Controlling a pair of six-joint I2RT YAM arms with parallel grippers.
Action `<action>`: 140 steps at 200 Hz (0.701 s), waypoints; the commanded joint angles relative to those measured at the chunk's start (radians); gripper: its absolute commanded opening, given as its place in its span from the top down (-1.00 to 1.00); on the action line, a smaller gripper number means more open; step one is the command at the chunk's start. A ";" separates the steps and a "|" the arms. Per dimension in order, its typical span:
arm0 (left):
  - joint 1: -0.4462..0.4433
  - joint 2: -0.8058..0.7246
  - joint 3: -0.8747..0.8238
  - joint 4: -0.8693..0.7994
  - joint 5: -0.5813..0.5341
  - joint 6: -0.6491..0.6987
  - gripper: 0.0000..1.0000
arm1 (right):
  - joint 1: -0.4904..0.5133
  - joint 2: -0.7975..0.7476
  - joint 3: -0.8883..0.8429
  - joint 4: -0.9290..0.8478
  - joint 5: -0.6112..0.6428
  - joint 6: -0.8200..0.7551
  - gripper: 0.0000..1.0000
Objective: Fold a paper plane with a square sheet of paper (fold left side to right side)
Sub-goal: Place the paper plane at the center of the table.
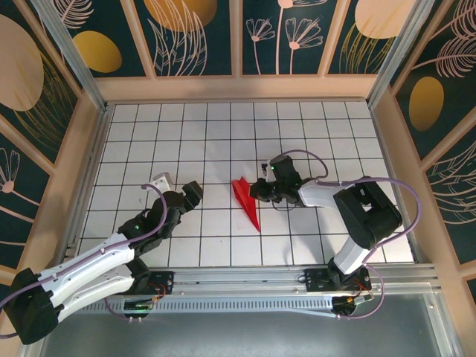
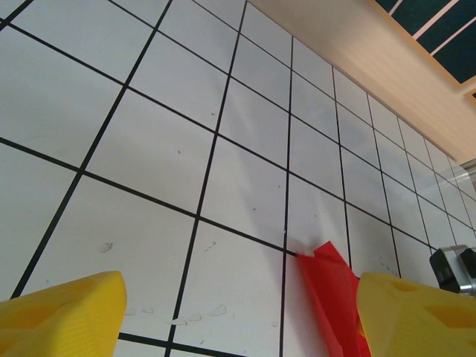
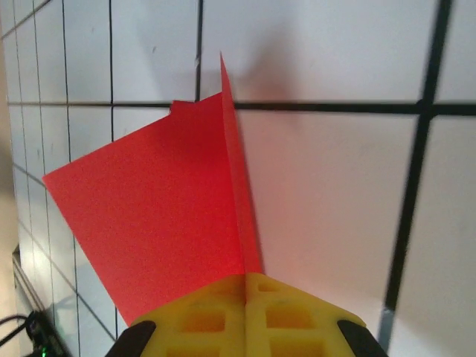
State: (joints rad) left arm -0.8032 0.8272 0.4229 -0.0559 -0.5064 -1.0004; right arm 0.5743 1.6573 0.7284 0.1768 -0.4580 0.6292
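The square sheet of paper (image 1: 246, 201) is bright red and folded into a slim pointed shape, its tip toward the near edge, lying mid-table. My right gripper (image 1: 262, 190) is at its right side, shut on it. In the right wrist view the yellow fingers (image 3: 216, 312) press together on a raised crease of the paper (image 3: 160, 216), with a flap spreading to the left. My left gripper (image 1: 193, 195) stands open about one tile left of the paper. Its yellow fingertips (image 2: 63, 312) are wide apart with bare table between them, and the paper's edge (image 2: 333, 294) lies just inside the right fingertip.
The white gridded table (image 1: 186, 141) is boxed in by wooden walls (image 1: 238, 88) at the back and sides. A metal rail (image 1: 245, 277) runs along the near edge by the arm bases. Open tiles lie behind and to the left of the paper.
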 commanded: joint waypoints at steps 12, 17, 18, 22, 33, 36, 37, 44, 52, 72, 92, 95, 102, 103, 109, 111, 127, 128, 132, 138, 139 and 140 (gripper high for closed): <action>0.006 0.022 0.003 -0.005 -0.001 -0.003 -0.61 | -0.010 0.006 0.023 -0.044 0.089 -0.061 1.00; 0.007 0.026 0.004 -0.005 0.002 -0.001 -0.61 | -0.012 0.006 0.023 -0.054 0.100 -0.064 1.00; 0.007 0.027 0.005 -0.004 0.002 -0.001 -0.61 | -0.012 0.006 0.022 -0.055 0.102 -0.064 1.00; 0.007 0.033 0.007 -0.003 0.002 0.001 -0.62 | -0.012 0.003 0.023 -0.063 0.110 -0.067 0.99; 0.007 0.045 0.011 0.000 0.007 0.004 -0.61 | -0.011 -0.002 0.023 -0.075 0.120 -0.071 0.92; 0.007 0.048 0.012 0.001 0.009 0.005 -0.61 | -0.012 -0.003 0.023 -0.080 0.122 -0.072 0.89; 0.007 0.048 0.013 0.001 0.009 0.005 -0.61 | -0.012 -0.004 0.023 -0.080 0.123 -0.073 0.89; 0.007 0.055 0.014 0.004 0.011 0.007 -0.62 | -0.012 -0.008 0.026 -0.092 0.131 -0.077 0.82; 0.007 0.062 0.016 0.009 0.015 0.011 -0.62 | -0.010 -0.010 0.029 -0.104 0.139 -0.083 0.75; 0.007 0.075 0.019 0.016 0.023 0.014 -0.62 | -0.010 -0.026 0.040 -0.144 0.168 -0.095 0.56; 0.007 0.079 0.022 0.018 0.024 0.016 -0.63 | -0.008 -0.044 0.064 -0.211 0.222 -0.118 0.40; 0.006 0.079 0.022 0.019 0.022 0.017 -0.63 | -0.008 -0.049 0.066 -0.222 0.231 -0.123 0.39; 0.008 0.079 0.023 0.019 0.021 0.019 -0.63 | -0.007 -0.063 0.074 -0.245 0.251 -0.132 0.36; 0.008 0.079 0.023 0.019 0.021 0.019 -0.63 | -0.007 -0.065 0.075 -0.247 0.252 -0.132 0.36; 0.007 0.078 0.024 0.019 0.021 0.019 -0.63 | -0.007 -0.081 0.081 -0.270 0.269 -0.142 0.32; 0.008 0.077 0.024 0.019 0.020 0.020 -0.63 | -0.006 -0.086 0.084 -0.277 0.275 -0.146 0.31; 0.008 0.076 0.027 0.019 0.018 0.025 -0.64 | -0.004 -0.128 0.104 -0.337 0.314 -0.176 0.16; 0.008 0.076 0.027 0.019 0.017 0.027 -0.64 | -0.004 -0.130 0.106 -0.341 0.315 -0.178 0.16; 0.008 0.076 0.029 0.018 0.015 0.028 -0.64 | -0.004 -0.139 0.112 -0.360 0.321 -0.187 0.14; 0.007 0.075 0.031 0.016 0.014 0.029 -0.64 | -0.002 -0.153 0.123 -0.388 0.327 -0.206 0.12; 0.007 0.075 0.031 0.015 0.013 0.029 -0.65 | -0.002 -0.157 0.124 -0.392 0.327 -0.209 0.11; 0.007 0.075 0.032 0.015 0.013 0.029 -0.65 | -0.002 -0.158 0.126 -0.396 0.327 -0.211 0.11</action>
State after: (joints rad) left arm -0.8028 0.9043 0.4229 -0.0555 -0.4805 -0.9943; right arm 0.5690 1.5768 0.7959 -0.0868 -0.2100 0.4927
